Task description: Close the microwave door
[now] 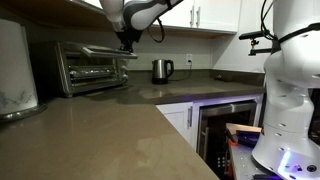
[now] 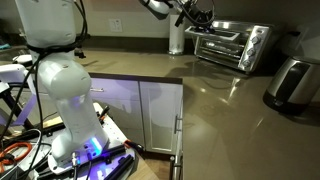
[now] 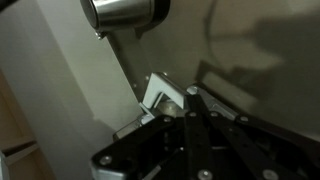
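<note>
The silver microwave (image 1: 92, 68) stands on the counter at the back, and shows in both exterior views (image 2: 232, 46). Its door (image 1: 97, 70) with the dark window is tilted out from the front (image 2: 222, 47), partly open. My gripper (image 1: 127, 42) is at the door's top edge. In the wrist view the fingers (image 3: 190, 93) meet at their tips, shut and empty, next to a silver corner piece (image 3: 160, 95).
A steel kettle (image 1: 162, 70) stands on the counter beside the microwave (image 2: 176, 40) (image 3: 125, 12). A white roll of paper towels is on the other side. A black glass-front unit (image 1: 225, 125) sits under the counter. A white robot body (image 1: 290, 90) stands beside the counter.
</note>
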You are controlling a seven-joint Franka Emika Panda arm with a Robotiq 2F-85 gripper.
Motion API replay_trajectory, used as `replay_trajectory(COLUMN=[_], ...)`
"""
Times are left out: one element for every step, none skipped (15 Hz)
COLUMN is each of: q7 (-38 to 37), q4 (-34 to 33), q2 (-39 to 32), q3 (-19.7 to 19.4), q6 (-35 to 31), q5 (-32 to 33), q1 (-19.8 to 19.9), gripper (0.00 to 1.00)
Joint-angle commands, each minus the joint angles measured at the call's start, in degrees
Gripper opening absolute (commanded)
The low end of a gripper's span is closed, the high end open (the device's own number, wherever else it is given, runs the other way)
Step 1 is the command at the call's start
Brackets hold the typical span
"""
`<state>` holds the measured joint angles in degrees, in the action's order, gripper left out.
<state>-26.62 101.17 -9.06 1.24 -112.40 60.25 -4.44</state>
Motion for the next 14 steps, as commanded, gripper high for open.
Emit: replay_trajectory(q7=[1.03,1.24,1.70,1.69,1.40,1.03,0.65,0.22,-0.02,-0.49,-0.86,-1.15,-1.77,-2.43], q4=[-2.08,-2.18,-2.10,-2.01,-1.63,-1.12,-0.72,-0.01,0.29,0.84,1.22,1.43,1.61,1.85], q2=[-0.98,-1.02,-0.94,-0.86,-0.60,-0.32,-0.07,0.32,0.47,0.66,0.76,0.84,0.77,0.78], q3=[0.74,0.78,0.74,0.70,0.63,0.52,0.45,0.36,0.24,0.00,-0.23,-0.45,-0.76,-1.13], q6=[2.89,3.07,2.53,2.03,0.48,-0.99,-2.64,-5.74,-8.25,-11.71,-14.87,-17.52,-19.89,-22.04], q5=[-4.84,-5.91,-7.31,-8.40,-9.04,-8.70,-7.92,-6.96,-6.33,-4.95,-4.38,-4.02,-3.37,-2.41], q1=[-0.22,-0.24,0.01,0.09,0.21,0.23,0.21,0.34,0.38,0.44,0.57,0.66,0.69,0.67], gripper=[0.00,0.00,0.00,0.00,0.00,0.00,0.00,0.00,0.00,0.00,0.00,0.00,0.00,0.00])
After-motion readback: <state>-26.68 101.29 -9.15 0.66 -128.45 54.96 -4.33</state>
